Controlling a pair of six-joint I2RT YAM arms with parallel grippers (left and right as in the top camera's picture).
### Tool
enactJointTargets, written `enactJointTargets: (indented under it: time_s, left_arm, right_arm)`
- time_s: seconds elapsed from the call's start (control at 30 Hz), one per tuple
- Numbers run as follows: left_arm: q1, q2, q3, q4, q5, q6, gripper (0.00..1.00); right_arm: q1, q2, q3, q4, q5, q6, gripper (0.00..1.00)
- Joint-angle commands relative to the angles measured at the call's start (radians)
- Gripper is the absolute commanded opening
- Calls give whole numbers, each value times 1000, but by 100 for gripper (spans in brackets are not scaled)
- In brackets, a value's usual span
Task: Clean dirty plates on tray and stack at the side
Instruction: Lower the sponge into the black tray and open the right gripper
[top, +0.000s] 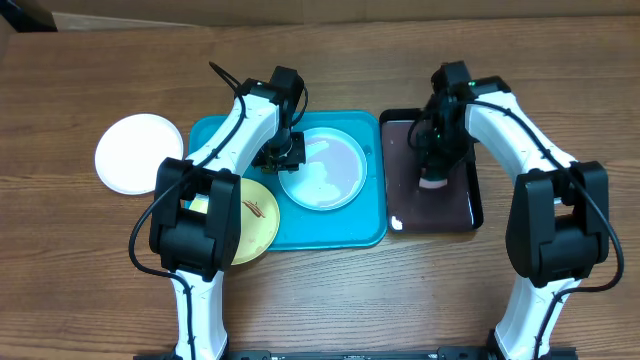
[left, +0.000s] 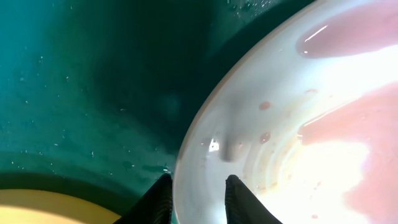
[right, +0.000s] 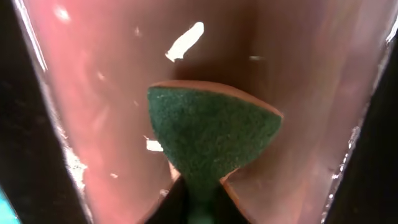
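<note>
Roughly a third of the way through, going by how things lie. The white plate (top: 138, 152) sits alone on the table left of the tray (top: 350, 228) and looks clean, so that's probably the start of the stack.

The blue plate (top: 325, 170) is on the tray, right of its middle. It's wet, with a pinkish film and a few small brown specks in the left wrist view, so not finished yet. The left gripper (left: 198, 199) straddles the plate's rim, fingers a little apart with a visible gap, so it doesn't look like a real clamp.

The yellow plate (top: 258, 215) hangs over the tray's lower-left corner, partly under the left arm, with a brown smear on it. Looks untouched.

Just right of the tray is the black tray (top: 400, 150), with pinkish liquid in it. The right gripper (right: 198, 196) hangs over that one, pinching the green sponge (right: 211, 134) hard enough to squash its end.

Left to do: finish blue, scrub yellow, stack both on white.
</note>
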Motion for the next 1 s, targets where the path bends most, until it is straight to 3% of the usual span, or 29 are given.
enactJointTargets:
  time_s: [0.0,0.07,0.33,0.6,0.67,0.73,0.8,0.97]
  left_arm:
    - [-7,-31,-3,11,7,17,32]
    - [-7,-31,-3,17,6,17,34]
    - [-8,-19,-4,43,-11,15,35]
    - [-7,16,-4,43,-11,16,33]
    - [-7,19,-4,44,-11,16,30]
    - [-8,19,-4,44,-11,16,24]
    - [-7,19,-4,43,-11,16,18]
    - [-7,19,-4,43,-11,17,16]
  right_arm:
    - [3,-16,-9,13,22,-6,62]
    - [-2,-16,15,6,22,-6,66]
    - [-79,-16,189,-76,22,23,66]
    - [-233,-16,192,-74,21,48,62]
    - [-263,-15,192,-72,21,48,45]
    - [-289,-14,190,-70,21,52,6]
    - [-309,-14,174,-58,21,69,4]
    - [-312,-14,109,-6,-25,77,4]
